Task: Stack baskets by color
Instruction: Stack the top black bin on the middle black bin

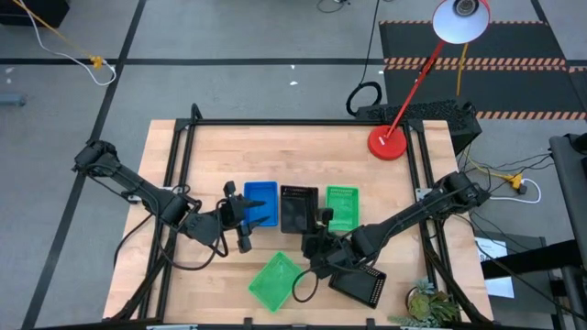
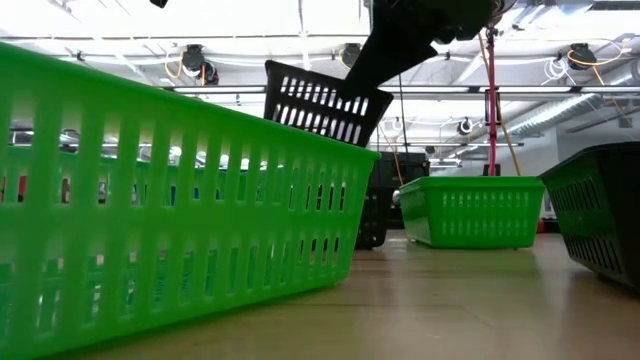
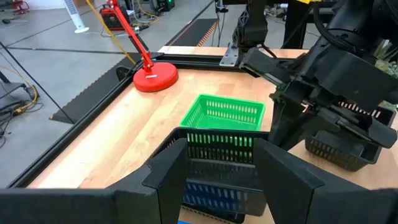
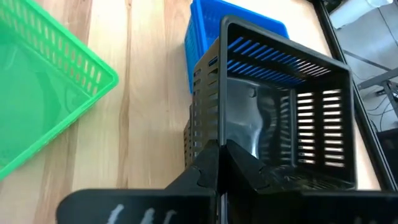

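Right gripper clamped on rim of black basket, lifted over bench centre, nr black stack. Left gripper apart, idle by blue basket. Risk: tilted basket may snag stack rim, nudging it askew.

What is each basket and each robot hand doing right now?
Black basket in the right gripper: held by its rim, lifted and tilted.
Right gripper: shut on that basket.
Left gripper: open, empty, beside the blue basket.
Blue basket: flat on the table.
Black basket in the row: on the table.
Far green basket: upright on the table.
Near green basket: on the table, turned askew.
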Available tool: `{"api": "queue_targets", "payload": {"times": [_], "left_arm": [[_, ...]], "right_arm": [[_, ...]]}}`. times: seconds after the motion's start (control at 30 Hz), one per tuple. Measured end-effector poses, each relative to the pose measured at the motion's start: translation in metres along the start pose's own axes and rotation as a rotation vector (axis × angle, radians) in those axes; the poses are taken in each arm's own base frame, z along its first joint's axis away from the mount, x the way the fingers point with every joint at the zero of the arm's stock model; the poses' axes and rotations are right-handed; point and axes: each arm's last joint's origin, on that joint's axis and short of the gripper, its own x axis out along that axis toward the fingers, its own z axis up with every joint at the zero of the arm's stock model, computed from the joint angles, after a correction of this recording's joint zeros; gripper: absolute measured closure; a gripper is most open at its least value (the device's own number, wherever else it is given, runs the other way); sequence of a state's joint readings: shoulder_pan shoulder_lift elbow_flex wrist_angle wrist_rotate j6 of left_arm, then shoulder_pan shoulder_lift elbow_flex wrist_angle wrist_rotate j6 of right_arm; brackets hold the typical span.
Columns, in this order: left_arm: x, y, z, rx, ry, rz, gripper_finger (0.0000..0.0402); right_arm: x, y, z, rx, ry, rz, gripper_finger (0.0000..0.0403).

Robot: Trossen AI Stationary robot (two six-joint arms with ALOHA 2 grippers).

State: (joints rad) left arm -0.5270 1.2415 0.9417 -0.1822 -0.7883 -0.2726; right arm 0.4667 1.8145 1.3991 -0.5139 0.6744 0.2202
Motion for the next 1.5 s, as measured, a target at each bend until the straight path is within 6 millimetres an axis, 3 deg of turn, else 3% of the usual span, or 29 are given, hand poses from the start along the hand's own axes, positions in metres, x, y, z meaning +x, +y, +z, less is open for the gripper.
{"api": "queue_targets", "payload": {"times": [0.57,0.9,1.5], "left_arm": [[0.0,0.0,0.0,0.009,0.001,0.0,0.0215],[0.0,0.0,0.0,0.008,0.001,0.0,0.0215],[0.0,0.0,0.0,0.008,0.001,0.0,0.0216]], "right_arm": [[0.003,-0.005,-0.005,0.001,0.057,-0.005,0.0399],[0.021,-0.013,-0.022,0.002,0.1,-0.043,0.0398],[0.025,-0.017,-0.021,0.018,0.103,-0.033,0.0398]]}}
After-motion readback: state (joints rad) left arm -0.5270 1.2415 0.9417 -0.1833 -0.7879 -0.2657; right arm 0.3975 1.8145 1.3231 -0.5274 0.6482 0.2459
